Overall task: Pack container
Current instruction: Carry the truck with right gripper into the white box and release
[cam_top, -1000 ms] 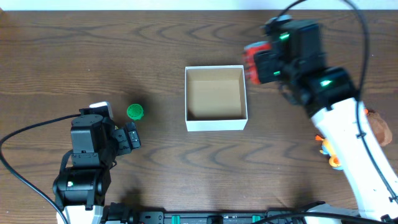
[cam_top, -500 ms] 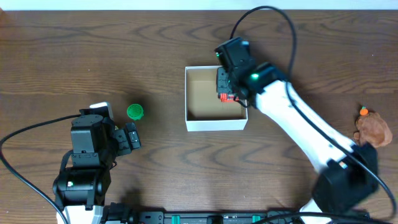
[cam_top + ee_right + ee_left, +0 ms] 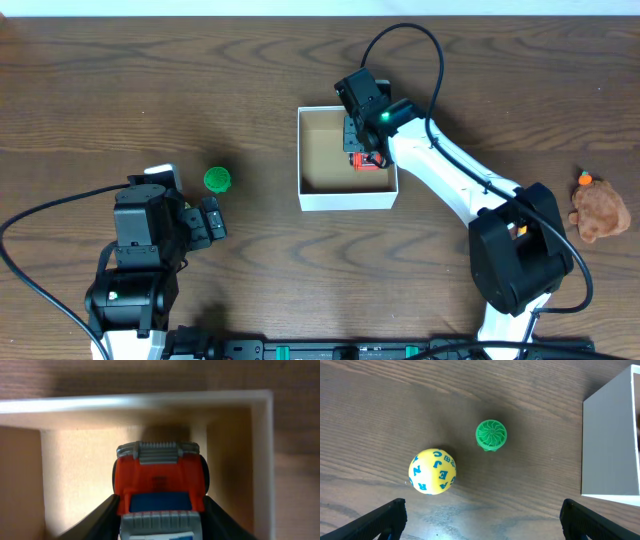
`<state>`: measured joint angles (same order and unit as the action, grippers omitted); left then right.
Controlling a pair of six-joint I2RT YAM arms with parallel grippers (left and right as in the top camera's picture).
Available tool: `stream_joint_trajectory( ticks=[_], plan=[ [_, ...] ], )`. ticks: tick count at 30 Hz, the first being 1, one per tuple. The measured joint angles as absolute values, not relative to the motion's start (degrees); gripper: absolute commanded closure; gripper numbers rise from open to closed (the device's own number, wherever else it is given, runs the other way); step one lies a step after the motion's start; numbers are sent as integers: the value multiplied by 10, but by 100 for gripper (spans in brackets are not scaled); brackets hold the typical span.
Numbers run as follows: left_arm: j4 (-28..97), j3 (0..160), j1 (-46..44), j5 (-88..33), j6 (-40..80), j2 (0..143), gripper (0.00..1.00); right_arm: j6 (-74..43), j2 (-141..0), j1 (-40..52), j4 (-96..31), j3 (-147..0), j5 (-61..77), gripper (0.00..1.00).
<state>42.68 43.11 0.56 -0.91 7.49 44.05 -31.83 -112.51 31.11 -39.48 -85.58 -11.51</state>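
Observation:
The container is a white-walled box with a tan inside at the table's centre. My right gripper reaches down into its right side, opening around a red, grey and blue toy truck, whose red edge shows in the overhead view. In the right wrist view the box's walls surround the truck. My left gripper is open and empty at the lower left. A green ridged toy and a yellow letter ball lie ahead of it.
A brown plush toy with a small orange piece lies at the right edge. The container's white wall shows at the right of the left wrist view. Black cables run over the table.
My right arm has swung left from outside the box's right wall and lowered the truck into the container. The left arm has not moved.

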Motion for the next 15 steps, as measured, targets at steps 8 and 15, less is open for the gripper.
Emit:
stream_joint_trajectory(
  ticks=[8, 15],
  plan=[
    [427, 431, 6, -9, 75, 441, 2, -256, -1124, 309, -395, -869, -113, 13],
    [427, 431, 6, -9, 75, 441, 2, -222, -1053, 301, -437, -906, -119, 1]
  ],
)
